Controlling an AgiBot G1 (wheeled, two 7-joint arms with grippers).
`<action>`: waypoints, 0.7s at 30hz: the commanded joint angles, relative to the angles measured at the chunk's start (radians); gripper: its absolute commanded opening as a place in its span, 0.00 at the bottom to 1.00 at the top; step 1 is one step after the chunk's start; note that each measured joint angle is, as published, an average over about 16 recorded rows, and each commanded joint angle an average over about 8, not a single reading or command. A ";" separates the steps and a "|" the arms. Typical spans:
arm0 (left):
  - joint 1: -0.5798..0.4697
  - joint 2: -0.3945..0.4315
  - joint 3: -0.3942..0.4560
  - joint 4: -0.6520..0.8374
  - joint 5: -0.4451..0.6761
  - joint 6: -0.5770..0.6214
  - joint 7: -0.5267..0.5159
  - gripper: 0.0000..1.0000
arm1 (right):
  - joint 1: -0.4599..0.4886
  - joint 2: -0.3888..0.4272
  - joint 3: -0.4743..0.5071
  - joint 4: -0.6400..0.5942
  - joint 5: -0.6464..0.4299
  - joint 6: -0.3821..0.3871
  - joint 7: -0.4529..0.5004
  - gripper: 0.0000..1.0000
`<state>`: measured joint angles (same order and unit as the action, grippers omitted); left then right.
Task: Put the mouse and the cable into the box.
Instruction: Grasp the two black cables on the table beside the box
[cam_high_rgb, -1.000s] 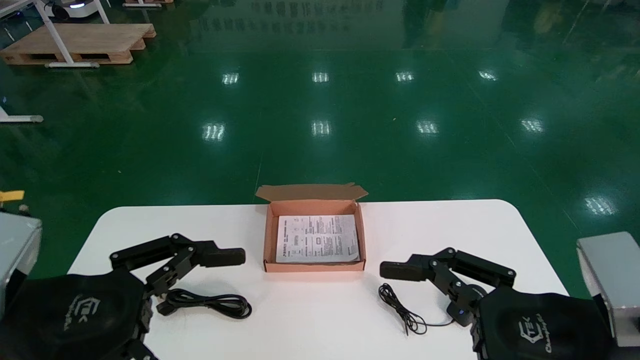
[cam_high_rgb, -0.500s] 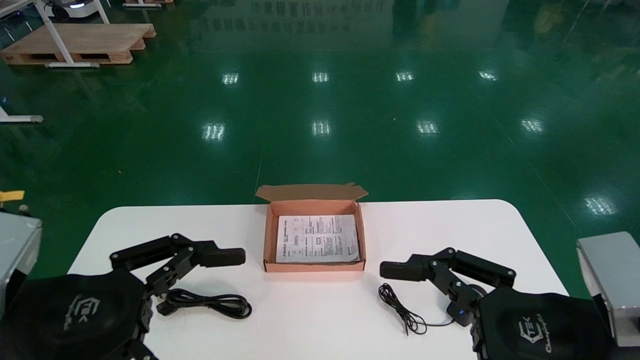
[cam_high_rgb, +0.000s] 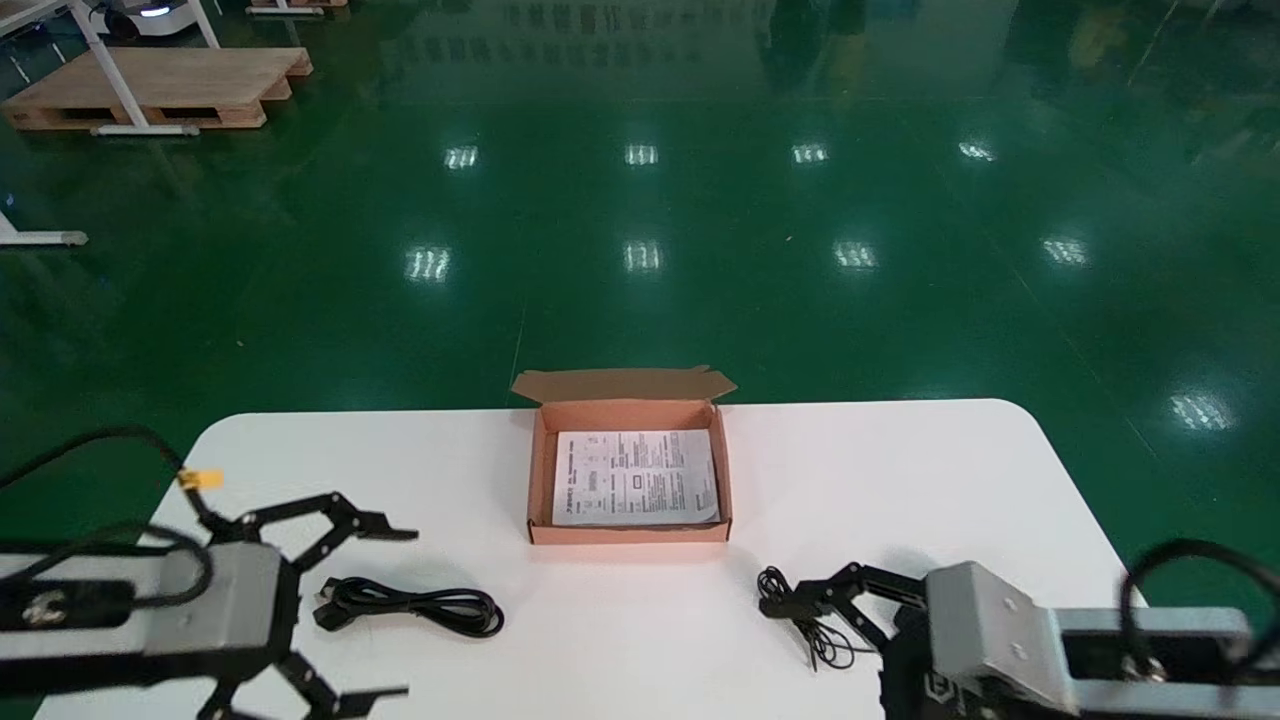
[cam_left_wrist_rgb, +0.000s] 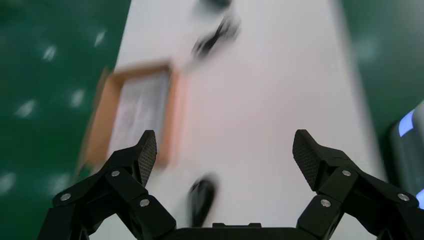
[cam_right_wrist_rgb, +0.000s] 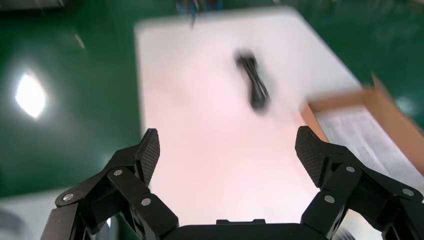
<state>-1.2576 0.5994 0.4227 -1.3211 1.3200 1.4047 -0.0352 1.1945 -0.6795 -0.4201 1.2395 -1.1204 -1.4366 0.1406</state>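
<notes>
Clearly both pairs of jaws stand wide apart and hold nothing. The left gripper (cam_left_wrist_rgb: 226, 150) hangs well above the near left part of the white table (cam_high_rgb: 900, 470), and its two fingers (cam_high_rgb: 385, 533) spread to either side of the black cable (cam_high_rgb: 410, 605) as the head view shows it. Neither finger touches the cable. The cable lies in a loose long coil on the table, in front of the box and to its left, apart from it.

The right gripper (cam_right_wrist_rgb: 228, 150) is at the near right part of the table, also fully spread. From the head view only one finger of it shows, and this finger, high above the table, only seems to reach the thin mouse cord (cam_high_rgb: 805, 625), which lies in a small tangle on the table. The mouse body is hidden behind the right arm.

Between the two grippers, farther back on the table, stands the brown cardboard box (cam_high_rgb: 541, 480). Its lid flap is folded back on the far side. Inside it lies flat a printed paper sheet (cam_high_rgb: 635, 478), which covers the bottom.
</notes>
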 joint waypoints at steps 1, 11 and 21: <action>-0.029 0.020 0.019 0.008 0.092 -0.036 0.020 1.00 | 0.042 -0.021 -0.033 -0.014 -0.088 0.013 0.003 1.00; -0.044 0.048 0.037 0.026 0.146 -0.069 0.017 1.00 | 0.076 -0.049 -0.063 -0.042 -0.166 0.034 0.005 1.00; 0.002 0.126 0.136 0.041 0.432 -0.197 0.076 1.00 | 0.009 -0.045 -0.072 -0.022 -0.159 0.061 0.048 1.00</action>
<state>-1.2675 0.7341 0.5531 -1.2594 1.7325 1.2139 0.0334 1.2100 -0.7219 -0.4901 1.2228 -1.2793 -1.3793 0.1879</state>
